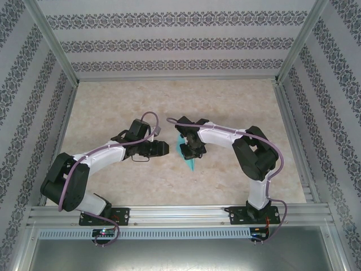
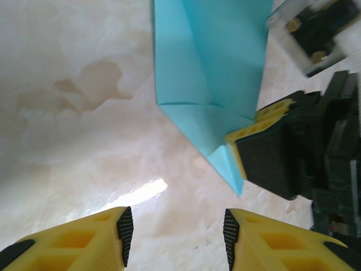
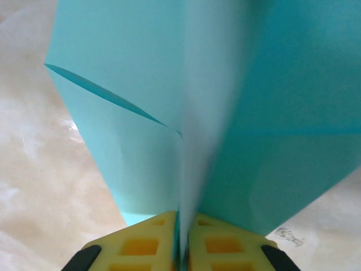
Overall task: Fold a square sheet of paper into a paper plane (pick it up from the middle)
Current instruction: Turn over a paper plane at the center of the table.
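right wrist view: my right gripper [image 3: 181, 231] is pressed together on the centre crease of the paper plane [image 3: 130, 113], its turquoise wings spreading to either side. my left gripper [image 2: 177, 234] stands apart, empty, near the plane's pointed tip.

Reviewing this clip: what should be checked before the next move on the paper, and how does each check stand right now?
1. Right gripper shut on the folded turquoise paper: ok.
2. Left gripper open, nothing between its fingers: ok.
3. Paper's pointed tip apart from the left gripper: ok.
4. Paper lifted off the table: cannot tell.
5. Folds even on both sides of the centre crease: cannot tell.
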